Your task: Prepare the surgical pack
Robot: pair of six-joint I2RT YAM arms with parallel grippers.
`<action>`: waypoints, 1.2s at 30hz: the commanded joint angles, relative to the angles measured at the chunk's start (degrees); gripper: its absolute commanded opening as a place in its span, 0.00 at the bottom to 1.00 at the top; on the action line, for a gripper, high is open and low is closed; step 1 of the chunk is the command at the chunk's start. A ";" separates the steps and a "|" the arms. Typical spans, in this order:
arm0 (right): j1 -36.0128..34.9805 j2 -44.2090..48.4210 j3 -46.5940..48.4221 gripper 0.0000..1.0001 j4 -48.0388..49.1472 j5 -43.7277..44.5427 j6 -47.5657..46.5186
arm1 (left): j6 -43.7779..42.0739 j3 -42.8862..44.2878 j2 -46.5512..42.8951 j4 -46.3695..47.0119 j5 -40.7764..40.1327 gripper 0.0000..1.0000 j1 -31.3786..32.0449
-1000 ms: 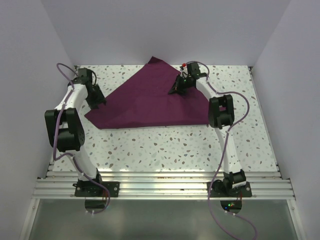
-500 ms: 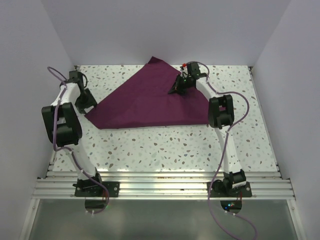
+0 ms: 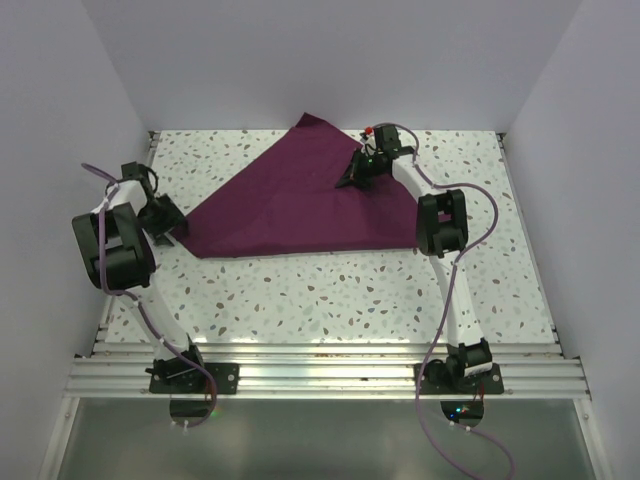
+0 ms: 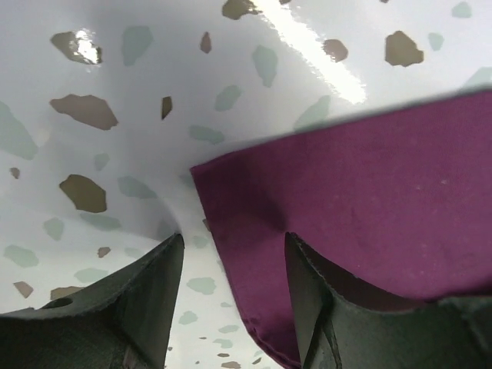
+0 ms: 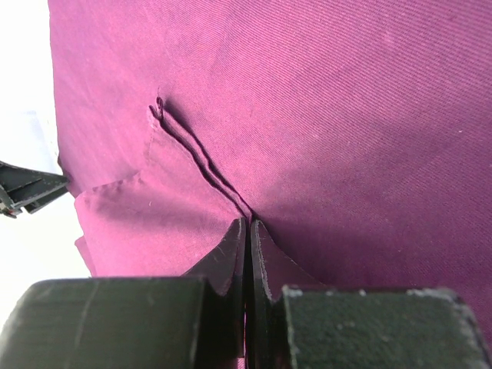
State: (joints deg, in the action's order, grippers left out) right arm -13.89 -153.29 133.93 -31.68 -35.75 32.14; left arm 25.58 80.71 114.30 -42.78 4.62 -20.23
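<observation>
Now that the left claw (image 3: 160, 214) has come down with its jaws open and begun to close them, the left corner of the large maroon cloth (image 3: 300, 200) lies on the speckled white tabletop (image 3: 350, 290), close by its fingertips. The right claw (image 3: 355, 176) stays pressed together, pinching a ridge of cloth at the far middle. The cloth lies as a triangle across the tabletop's far half. One fold looks finished, with more wrapping to come.
</observation>
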 commanded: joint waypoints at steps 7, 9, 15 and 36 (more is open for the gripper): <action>0.44 -0.69 2.21 0.00 1.89 1.38 -0.15 | 3.86 -4.15 1.80 6.31 9.26 0.39 0.19; 0.44 -0.69 2.21 0.00 1.80 1.56 -0.32 | 3.86 -4.07 1.36 7.19 10.58 0.17 0.19; -0.26 -1.13 2.39 0.00 1.62 2.00 -0.24 | 2.81 -2.75 -2.41 6.40 12.69 0.00 0.36; -0.96 -1.92 1.86 0.00 0.83 3.23 0.91 | 13.70 12.89 -12.11 8.07 17.96 0.00 31.29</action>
State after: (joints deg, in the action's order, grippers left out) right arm -14.31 -153.49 134.15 -31.64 -35.44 32.84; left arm 35.66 90.45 99.61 -37.04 19.66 7.07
